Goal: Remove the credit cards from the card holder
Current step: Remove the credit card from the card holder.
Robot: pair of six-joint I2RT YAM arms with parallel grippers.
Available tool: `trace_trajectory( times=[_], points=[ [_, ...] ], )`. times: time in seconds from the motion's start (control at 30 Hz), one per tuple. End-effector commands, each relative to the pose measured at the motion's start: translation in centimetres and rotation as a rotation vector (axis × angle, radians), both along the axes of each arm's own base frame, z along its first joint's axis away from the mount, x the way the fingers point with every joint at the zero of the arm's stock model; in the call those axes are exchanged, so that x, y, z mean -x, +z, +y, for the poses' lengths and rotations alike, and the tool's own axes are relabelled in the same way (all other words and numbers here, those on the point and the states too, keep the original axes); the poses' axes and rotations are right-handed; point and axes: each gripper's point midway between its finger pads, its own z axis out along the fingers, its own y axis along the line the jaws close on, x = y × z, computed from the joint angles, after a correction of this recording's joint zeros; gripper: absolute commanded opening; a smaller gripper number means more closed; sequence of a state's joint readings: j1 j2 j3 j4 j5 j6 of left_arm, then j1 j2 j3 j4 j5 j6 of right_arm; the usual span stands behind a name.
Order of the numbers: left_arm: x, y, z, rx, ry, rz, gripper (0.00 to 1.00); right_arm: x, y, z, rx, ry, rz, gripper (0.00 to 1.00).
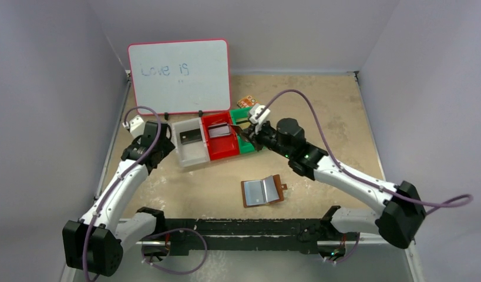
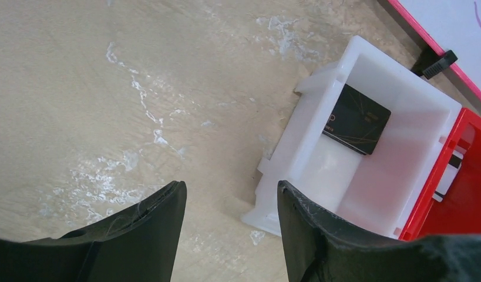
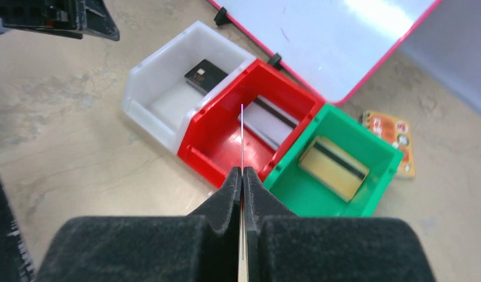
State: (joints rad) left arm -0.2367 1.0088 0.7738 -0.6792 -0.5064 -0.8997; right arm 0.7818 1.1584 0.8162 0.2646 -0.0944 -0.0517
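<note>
Red bin point(image 3: 202, 155), flanked by white bin point(image 3: 150, 111) and green bin point(image 3: 320, 200); right hand point(image 3: 242, 171) pinches a card point(image 3: 242, 135) near it; left hand point(image 2: 232, 191) spread.

Bright, even, diffuse light; shadows soft. Glare on whiteboard point(image 3: 367, 23), upper right of my right wrist view. My fingers point(image 3: 138, 247) blur along the lower edge there.
</note>
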Motion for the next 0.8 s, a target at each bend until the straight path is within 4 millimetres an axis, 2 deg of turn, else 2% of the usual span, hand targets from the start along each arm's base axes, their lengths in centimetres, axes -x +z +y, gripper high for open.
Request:
trace_trajectory(
  times=[0.0, 0.03, 0.07, 0.1, 0.17, 0.27, 0.33, 0.5, 0.77],
  points=[
    [-1.7, 3.0, -1.3, 0.082, -0.104, -0.066, 0.56, -2.9, 5.0, 2.7, 0.019, 0.011, -0.226, 0.0],
    [-1.9, 3.9, -1.8, 0.1, -0.134, -0.102, 0.56, -2.9, 4.4, 3.1, 0.025, 0.029, -0.218, 0.0],
    [-2.1, 4.7, -2.5, 0.127, -0.166, -0.136, 0.56, -3.1, 5.5, 3.8, 0.011, 0.047, -0.235, 0.0],
    [-2.1, 5.6, -2.7, 0.139, -0.174, -0.17, 0.56, -3.1, 5.4, 4.3, 0.013, 0.065, -0.239, 0.0],
    [-1.8, 6.7, -2.0, 0.132, -0.13, -0.208, 0.56, -3.3, 4.9, 4.9, 0.033, 0.071, -0.249, 0.0],
    [-1.3, 7.4, -0.6, 0.094, -0.056, -0.206, 0.57, -3.0, 4.4, 6.3, 0.096, 0.108, -0.302, 0.0],
    [-1.5, 7.8, -1.2, 0.107, -0.092, -0.194, 0.55, -2.5, 4.3, 7.1, 0.114, 0.136, -0.34, 0.0],
    [-2.3, 9.4, -6.7, 0.324, -0.306, -0.248, 0.52, -2.6, 3.3, 8.0, 0.145, 0.152, -0.334, 0.0],
    [-1.9, 11.5, -12.4, 0.65, -0.442, -0.32, 0.5, -2.5, 2.5, 9.9, 0.187, 0.192, -0.366, 0.0]
  ],
)
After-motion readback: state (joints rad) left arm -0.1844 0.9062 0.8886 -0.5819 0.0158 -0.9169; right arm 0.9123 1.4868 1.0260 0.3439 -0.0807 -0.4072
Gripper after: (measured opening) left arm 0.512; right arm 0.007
